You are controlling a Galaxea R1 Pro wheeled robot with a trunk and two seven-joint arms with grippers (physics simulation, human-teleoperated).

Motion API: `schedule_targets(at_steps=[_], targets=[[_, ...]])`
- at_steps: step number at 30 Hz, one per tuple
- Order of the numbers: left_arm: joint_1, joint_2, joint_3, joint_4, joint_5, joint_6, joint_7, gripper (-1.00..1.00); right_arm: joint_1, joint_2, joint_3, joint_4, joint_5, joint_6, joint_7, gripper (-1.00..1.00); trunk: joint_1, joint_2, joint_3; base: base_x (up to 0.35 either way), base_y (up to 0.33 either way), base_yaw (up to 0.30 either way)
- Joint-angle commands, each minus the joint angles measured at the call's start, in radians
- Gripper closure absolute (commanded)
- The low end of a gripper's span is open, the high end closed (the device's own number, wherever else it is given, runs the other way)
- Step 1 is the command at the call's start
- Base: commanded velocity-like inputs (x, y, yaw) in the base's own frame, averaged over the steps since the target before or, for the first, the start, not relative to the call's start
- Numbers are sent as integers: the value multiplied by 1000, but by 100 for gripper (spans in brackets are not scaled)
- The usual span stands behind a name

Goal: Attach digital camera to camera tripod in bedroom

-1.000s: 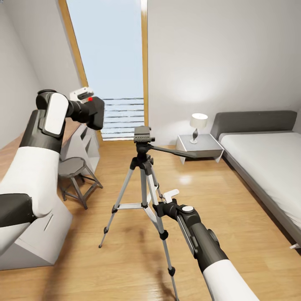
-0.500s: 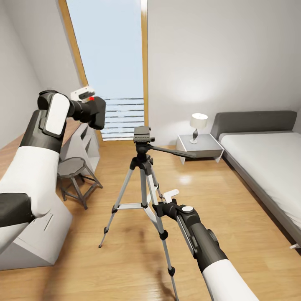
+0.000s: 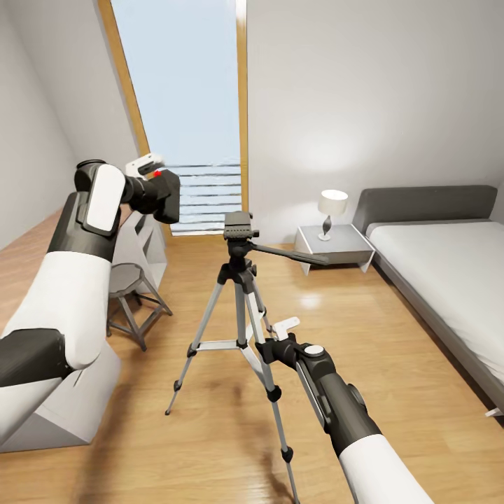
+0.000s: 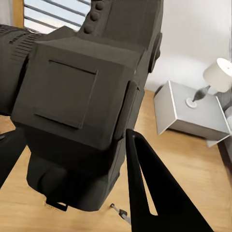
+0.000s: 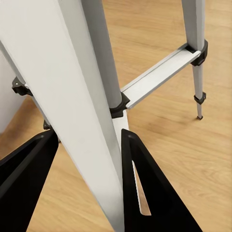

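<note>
Head view: left gripper [image 3: 143, 183] grips the camera [image 3: 158, 194], held up beside and above the tripod [image 3: 239, 294] head, not yet mounted; right gripper [image 3: 274, 341] clasps a tripod leg. Left wrist view: fingers [image 4: 154, 193] flank the camera [image 4: 82, 111]. Right wrist view: fingers [image 5: 145, 188] close around the leg [image 5: 82, 111]. Judgement: pickup and bracing done; seating the camera remains.

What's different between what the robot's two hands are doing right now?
The left gripper is raised high beside the window, while the right gripper sits low among the tripod's legs. The left gripper is shut on the digital camera, a small black chunky thing; the right gripper is shut on a leg of the camera tripod, tall and silver. The camera hangs in the air; the tripod stands on the floor. Both grippers hold something.
</note>
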Motion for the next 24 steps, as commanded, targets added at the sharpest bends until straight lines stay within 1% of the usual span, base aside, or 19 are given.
schedule_targets(at_steps=[1, 10, 19, 21, 23, 24], targets=[[-1, 0, -6, -7, 13, 2, 3, 100, 0, 0, -1, 5, 14, 4, 8, 100, 1, -2, -2, 0, 0, 0], [-1, 3, -56, -57, 10, 1, -47, 100, 0, 0, -1, 5, 15, 4, 8, 100, 1, -2, -2, 0, 0, 0], [-1, 4, -107, -89, 10, -2, -97, 100, -1, 0, -1, 5, 15, 3, 8, 100, 1, -2, -2, 0, 0, 0], [-1, 4, -118, -100, 10, -2, -100, 100, -1, 0, -1, 5, 15, 3, 8, 100, 1, -2, -2, 0, 0, 0], [-2, 11, -129, -111, 10, -2, -109, 100, -1, 0, -1, 5, 15, 3, 8, 100, 1, -2, -2, 0, 0, 0], [-2, 14, -143, -130, 10, -2, -122, 100, -1, 0, -1, 18, 15, 3, 8, 100, 1, -2, -2, 0, 0, 0]])
